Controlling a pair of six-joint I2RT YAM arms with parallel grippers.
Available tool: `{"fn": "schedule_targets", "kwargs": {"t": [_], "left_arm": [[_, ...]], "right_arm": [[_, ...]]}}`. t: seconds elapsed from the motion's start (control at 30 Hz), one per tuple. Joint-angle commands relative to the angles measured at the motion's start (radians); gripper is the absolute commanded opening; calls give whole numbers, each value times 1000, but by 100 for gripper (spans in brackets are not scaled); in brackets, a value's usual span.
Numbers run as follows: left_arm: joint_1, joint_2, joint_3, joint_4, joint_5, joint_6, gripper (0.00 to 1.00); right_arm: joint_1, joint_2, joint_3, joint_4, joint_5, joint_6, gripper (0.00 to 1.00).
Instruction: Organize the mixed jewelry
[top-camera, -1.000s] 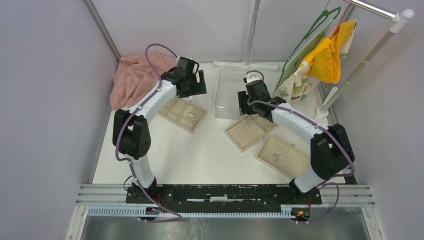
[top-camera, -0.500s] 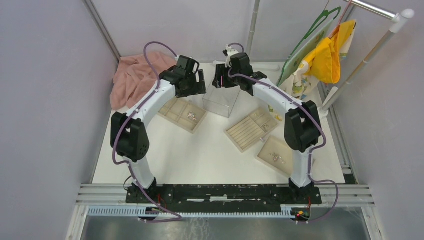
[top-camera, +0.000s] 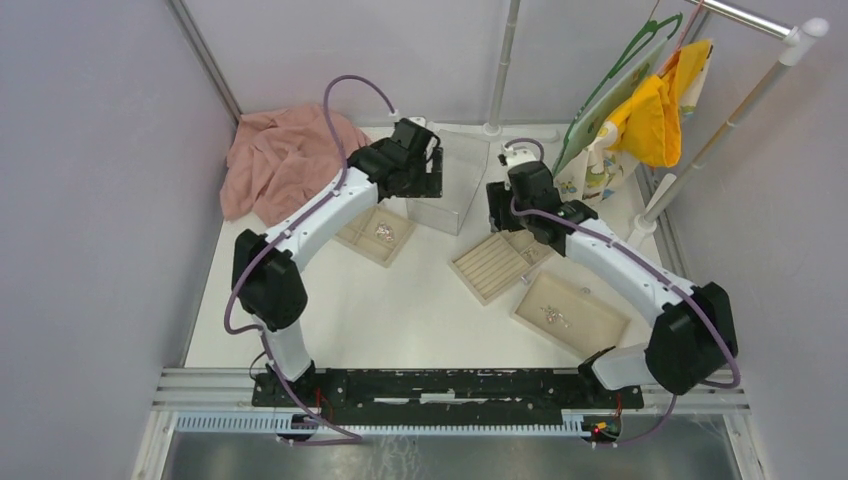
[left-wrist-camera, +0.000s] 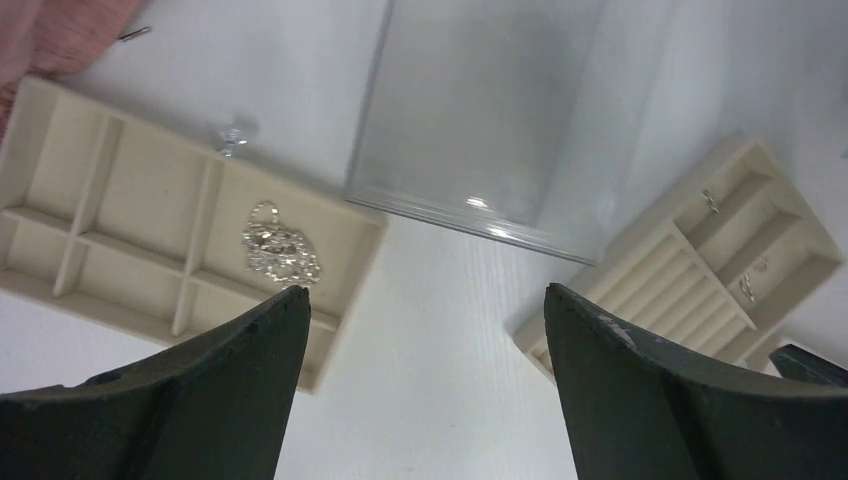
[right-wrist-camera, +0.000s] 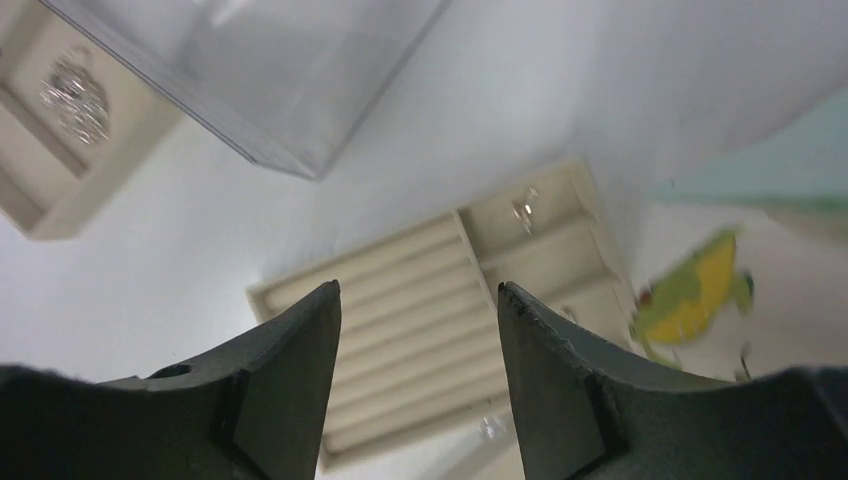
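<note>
The left tool (left-wrist-camera: 425, 292) and right tool (right-wrist-camera: 417, 290) both gape empty; the left should descend squarely over the jewelry tangle (left-wrist-camera: 280, 250), pinching gently.

jewelry (left-wrist-camera: 280, 248) in left tray (left-wrist-camera: 140, 200), clear box (left-wrist-camera: 480, 110) right behind it

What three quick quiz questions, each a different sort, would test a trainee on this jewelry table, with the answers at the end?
1. True or false: the left hand and the right hand are both open and empty.
2. The tangled jewelry cluster lies: A) inside the clear box; B) in a compartment of the divided tray; C) between the right hand's fingers.
3. Fill in: besides the clear box, the table carries ___ beige trays.
Key: 1 true; 2 B; 3 three.
</note>
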Motion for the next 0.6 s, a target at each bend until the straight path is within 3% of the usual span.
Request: {"fn": "schedule_targets", "kwargs": {"t": [0.0,0.13,0.23,0.33,0.57], "left_arm": [[-82,-9,55,-3,-119,74,92],[-127,61,123,27,-93,132,91],[-265,176,213,15,-300,150,91],[-331,302,288,-5,-501,148,92],[-368,467,368,73,-665,262,92]], "right_arm": [[2,-162,-177,1,137,12,65],[0,-228,-252,-36,192,31,64],[-3,-240,-269,-67,233,39,64],[-6,-271,-290,-84,235,49,64],[-6,-370,-375,-121,200,67,65]]}}
